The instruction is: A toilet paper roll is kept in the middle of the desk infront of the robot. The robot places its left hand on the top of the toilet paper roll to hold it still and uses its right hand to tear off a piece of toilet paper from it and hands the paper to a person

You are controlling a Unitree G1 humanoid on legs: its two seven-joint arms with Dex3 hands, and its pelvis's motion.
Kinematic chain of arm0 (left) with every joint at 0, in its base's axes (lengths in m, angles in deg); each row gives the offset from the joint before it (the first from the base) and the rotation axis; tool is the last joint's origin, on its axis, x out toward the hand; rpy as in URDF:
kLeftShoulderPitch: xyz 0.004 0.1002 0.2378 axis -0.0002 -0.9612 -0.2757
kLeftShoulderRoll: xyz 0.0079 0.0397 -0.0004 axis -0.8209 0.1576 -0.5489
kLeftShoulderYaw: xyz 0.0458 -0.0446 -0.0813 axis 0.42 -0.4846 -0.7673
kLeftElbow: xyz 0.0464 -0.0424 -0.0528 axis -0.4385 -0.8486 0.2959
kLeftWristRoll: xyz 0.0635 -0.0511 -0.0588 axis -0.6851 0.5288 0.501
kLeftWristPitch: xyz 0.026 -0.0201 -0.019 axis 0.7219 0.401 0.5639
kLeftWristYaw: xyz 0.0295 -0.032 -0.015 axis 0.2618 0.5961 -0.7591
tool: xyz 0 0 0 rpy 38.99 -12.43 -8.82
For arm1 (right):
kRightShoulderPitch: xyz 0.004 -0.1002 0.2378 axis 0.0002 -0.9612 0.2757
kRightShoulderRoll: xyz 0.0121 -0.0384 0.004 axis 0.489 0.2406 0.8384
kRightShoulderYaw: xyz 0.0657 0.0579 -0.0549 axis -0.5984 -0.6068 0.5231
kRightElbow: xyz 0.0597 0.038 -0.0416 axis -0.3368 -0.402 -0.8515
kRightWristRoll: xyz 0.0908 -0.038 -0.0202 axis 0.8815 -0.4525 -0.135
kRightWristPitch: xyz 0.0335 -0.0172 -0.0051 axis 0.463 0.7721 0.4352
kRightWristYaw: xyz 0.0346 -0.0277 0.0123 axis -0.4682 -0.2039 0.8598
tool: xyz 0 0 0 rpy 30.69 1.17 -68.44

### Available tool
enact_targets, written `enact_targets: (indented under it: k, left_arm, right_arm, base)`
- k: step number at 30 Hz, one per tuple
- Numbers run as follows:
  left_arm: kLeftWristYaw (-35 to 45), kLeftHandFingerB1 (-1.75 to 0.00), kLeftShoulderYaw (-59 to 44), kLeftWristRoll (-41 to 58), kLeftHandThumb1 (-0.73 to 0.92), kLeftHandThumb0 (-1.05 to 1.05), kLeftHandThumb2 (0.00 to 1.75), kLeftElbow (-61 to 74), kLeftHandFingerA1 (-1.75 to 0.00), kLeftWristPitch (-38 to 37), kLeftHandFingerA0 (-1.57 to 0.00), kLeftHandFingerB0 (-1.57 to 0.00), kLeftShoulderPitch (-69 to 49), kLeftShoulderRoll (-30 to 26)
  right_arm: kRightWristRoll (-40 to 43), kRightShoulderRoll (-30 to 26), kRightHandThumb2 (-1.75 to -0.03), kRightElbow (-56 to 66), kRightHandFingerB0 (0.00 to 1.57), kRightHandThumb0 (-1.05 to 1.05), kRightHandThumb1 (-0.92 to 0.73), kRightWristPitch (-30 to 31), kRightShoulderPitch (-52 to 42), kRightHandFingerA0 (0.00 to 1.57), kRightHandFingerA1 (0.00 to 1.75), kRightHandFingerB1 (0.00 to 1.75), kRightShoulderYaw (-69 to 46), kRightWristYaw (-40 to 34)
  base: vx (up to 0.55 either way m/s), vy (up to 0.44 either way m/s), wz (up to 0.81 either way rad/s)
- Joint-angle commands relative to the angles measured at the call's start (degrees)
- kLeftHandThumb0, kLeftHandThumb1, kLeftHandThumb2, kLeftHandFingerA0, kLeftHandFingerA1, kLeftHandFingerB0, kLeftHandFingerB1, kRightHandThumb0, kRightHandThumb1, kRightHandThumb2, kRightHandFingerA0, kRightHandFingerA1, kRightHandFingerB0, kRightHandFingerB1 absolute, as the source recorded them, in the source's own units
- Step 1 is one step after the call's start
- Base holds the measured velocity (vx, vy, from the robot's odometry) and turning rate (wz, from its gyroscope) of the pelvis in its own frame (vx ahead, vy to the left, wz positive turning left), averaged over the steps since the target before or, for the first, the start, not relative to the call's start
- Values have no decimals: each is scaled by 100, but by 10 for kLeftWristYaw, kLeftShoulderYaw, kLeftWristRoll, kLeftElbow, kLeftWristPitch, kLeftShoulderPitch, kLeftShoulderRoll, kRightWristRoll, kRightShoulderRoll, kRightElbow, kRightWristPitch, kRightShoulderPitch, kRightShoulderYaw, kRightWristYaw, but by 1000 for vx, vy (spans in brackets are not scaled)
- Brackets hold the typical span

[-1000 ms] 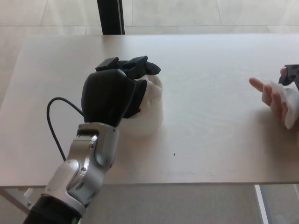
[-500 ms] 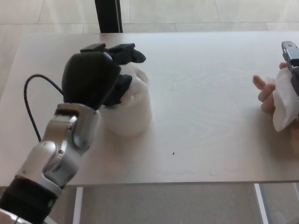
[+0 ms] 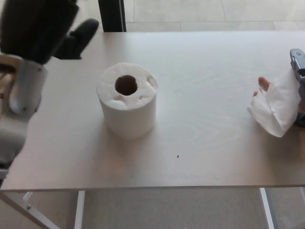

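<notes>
The toilet paper roll (image 3: 127,99) stands upright mid-counter (image 3: 209,143), core axis vertical, untouched. The left hand (image 3: 40,26) hovers up and to its left, holding nothing, fingers apart. The torn piece (image 3: 275,107) lies far right, at a person's hand (image 3: 263,87). Only an edge of the right hand (image 3: 299,71) shows beside the paper; its finger state cannot be determined.
</notes>
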Motion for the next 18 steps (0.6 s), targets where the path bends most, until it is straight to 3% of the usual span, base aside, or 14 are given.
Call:
enact_targets:
  k: [1,3,4,6,7,9,11,13,16,17,18]
  left_arm:
    - [167,-70,-212,189,42,-10,106,145,-69,36,-36,-45,-25,-115]
    - [171,-70,-230,187,42,-10,106,161,-68,47,-36,-46,-46,-115]
    - [187,-65,-257,196,45,-8,98,190,-66,81,-35,-49,-73,-110]
    - [203,-62,-292,215,48,-5,94,214,-65,103,-33,-49,-105,-106]
    - [220,-69,-341,219,43,-15,102,246,-67,140,-33,-46,-155,-94]
    - [221,-70,-369,229,44,-16,104,254,-70,122,-36,-47,-191,-87]
    - [244,-67,-451,230,46,-24,105,267,-67,156,-31,-45,-285,-55]
    - [253,-69,-479,241,45,-28,105,283,-67,185,-33,-47,-312,-39]
    - [253,-71,-539,266,43,-35,104,315,-74,239,-44,-52,-353,4]
    - [244,-71,-557,282,48,-40,91,310,-88,225,-44,-56,-367,18]
    - [241,-74,-573,284,40,-44,104,312,-81,229,-51,-56,-379,27]
  right_arm:
    - [81,-40,-83,63,0,-88,-51,28,-77,0,21,0,-87,91]
    - [102,-45,-83,76,0,-85,-49,20,-82,0,26,0,-107,114]
    - [114,-51,-70,102,0,-87,-43,32,-90,0,0,1,-121,144]
    - [135,-57,-71,120,0,-90,-44,35,-94,0,0,0,-140,180]
    - [156,-75,-70,184,0,-89,-45,89,-107,0,0,0,-164,254]
    - [162,-87,-72,206,0,-91,-44,91,-120,0,0,0,-179,273]
    - [230,-154,-69,299,0,-87,-43,73,-191,0,0,0,-262,348]
    - [233,-175,-70,337,0,-87,-45,92,-220,0,0,0,-293,378]
    - [277,-183,-62,404,0,-74,-41,111,-298,0,0,0,-413,425]
    - [289,-182,-60,422,0,-67,-44,118,-320,0,0,0,-454,442]
    - [303,-185,-55,433,0,-58,-48,122,-341,0,0,0,-494,465]
  base:
    - [0,0,0]
    - [0,0,0]
    - [0,0,0]
    - [0,0,0]
    - [0,0,0]
    - [0,0,0]
    - [0,0,0]
    - [0,0,0]
    - [0,0,0]
    - [0,0,0]
    - [0,0,0]
